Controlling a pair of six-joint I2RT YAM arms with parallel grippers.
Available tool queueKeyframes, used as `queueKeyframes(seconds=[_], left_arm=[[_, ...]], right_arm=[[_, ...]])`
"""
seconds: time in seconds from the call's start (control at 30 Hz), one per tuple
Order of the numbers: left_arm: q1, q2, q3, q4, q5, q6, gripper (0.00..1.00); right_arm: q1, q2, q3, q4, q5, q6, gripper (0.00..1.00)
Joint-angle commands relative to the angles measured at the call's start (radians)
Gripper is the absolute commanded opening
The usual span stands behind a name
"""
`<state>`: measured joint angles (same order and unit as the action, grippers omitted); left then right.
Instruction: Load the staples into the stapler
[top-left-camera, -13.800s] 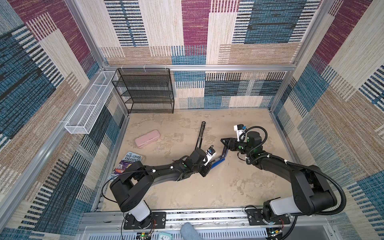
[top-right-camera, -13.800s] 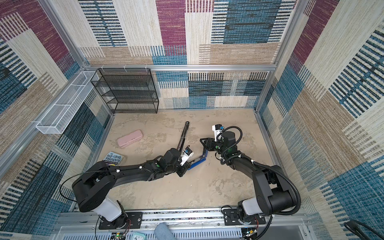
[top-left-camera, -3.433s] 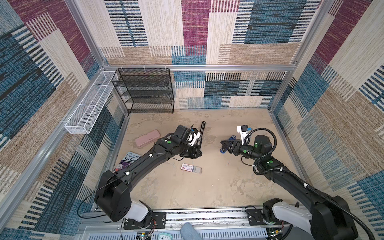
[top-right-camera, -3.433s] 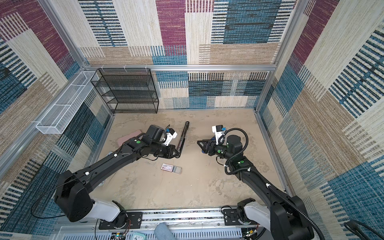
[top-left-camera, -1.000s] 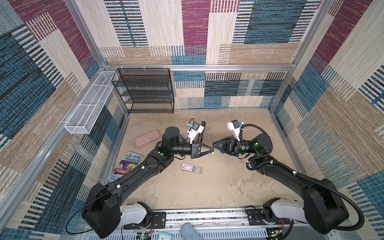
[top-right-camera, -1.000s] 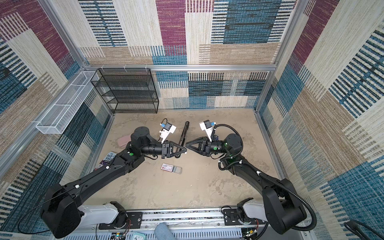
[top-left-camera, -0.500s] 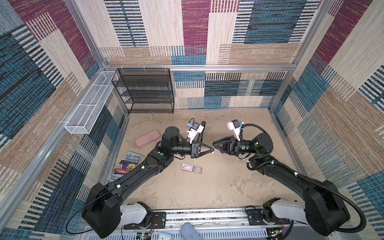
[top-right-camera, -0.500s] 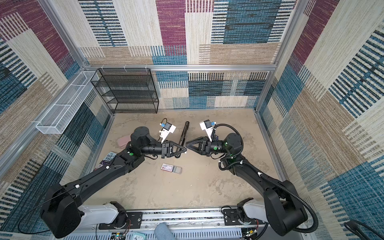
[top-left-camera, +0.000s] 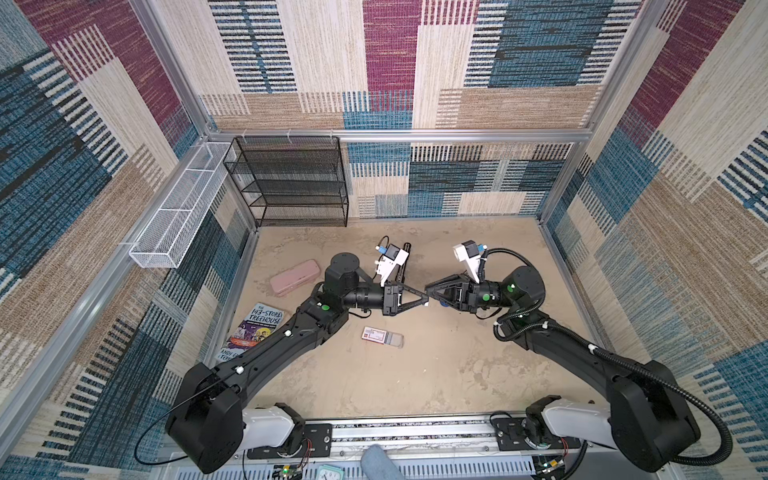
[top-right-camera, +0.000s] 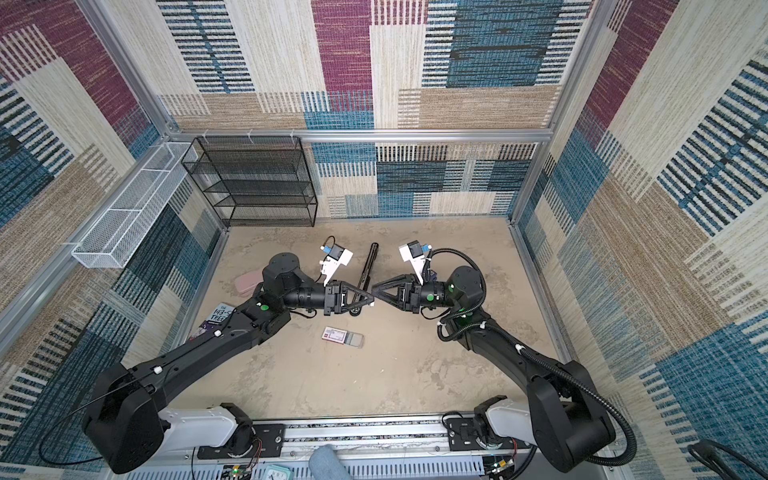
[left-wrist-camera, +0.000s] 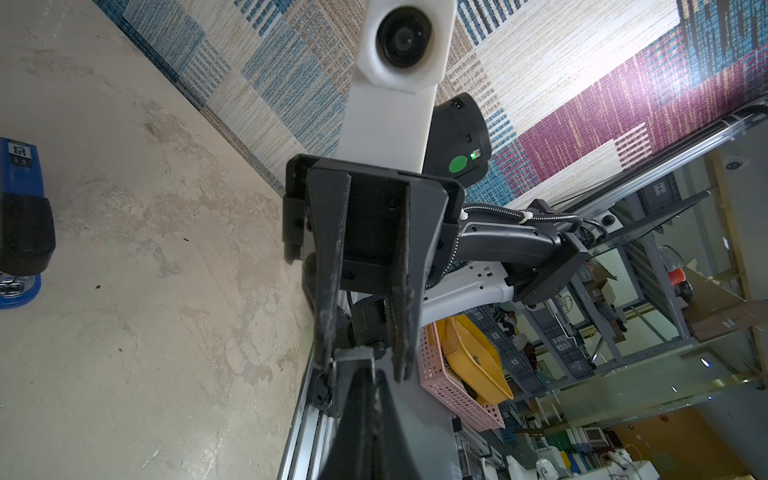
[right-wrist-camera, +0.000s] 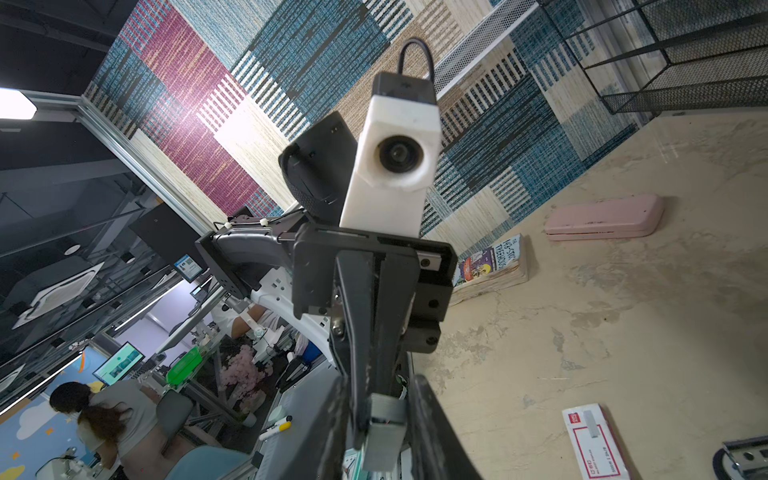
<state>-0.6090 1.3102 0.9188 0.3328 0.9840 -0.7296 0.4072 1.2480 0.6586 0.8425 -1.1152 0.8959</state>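
Note:
My left gripper (top-left-camera: 427, 300) and right gripper (top-left-camera: 428, 291) meet tip to tip above the middle of the table. The left gripper (left-wrist-camera: 355, 365) is shut on one end of a silvery-grey strip of staples (right-wrist-camera: 382, 432). The right gripper's fingers (right-wrist-camera: 432, 436) stand apart on either side of the strip, and a narrow gap shows beside it. The staple box (top-left-camera: 381, 336), white with a red edge and its grey tray slid out, lies on the table below them. The stapler's blue body (left-wrist-camera: 18, 216) lies on the table under my right gripper.
A long black bar (top-right-camera: 368, 270) with a metal channel at its near end lies behind the grippers. A pink pencil case (top-left-camera: 294, 277) and a book (top-left-camera: 257, 330) lie at the left. A black wire shelf (top-left-camera: 291, 183) stands at the back; a white wire basket (top-left-camera: 178, 208) hangs on the left wall.
Over the last second both grippers have stayed tip to tip, barely shifting. A few seconds ago they were apart, the left one low beside the black bar.

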Motion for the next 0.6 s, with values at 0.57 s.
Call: queueKeyframes(seconds=[0.57], left_arm=[[0.002,0.006,-0.017,0.055,0.030,-0.019,0.00]], right_arm=[[-0.070,-0.096,-0.051,-0.069,0.071,-0.031,0.19]])
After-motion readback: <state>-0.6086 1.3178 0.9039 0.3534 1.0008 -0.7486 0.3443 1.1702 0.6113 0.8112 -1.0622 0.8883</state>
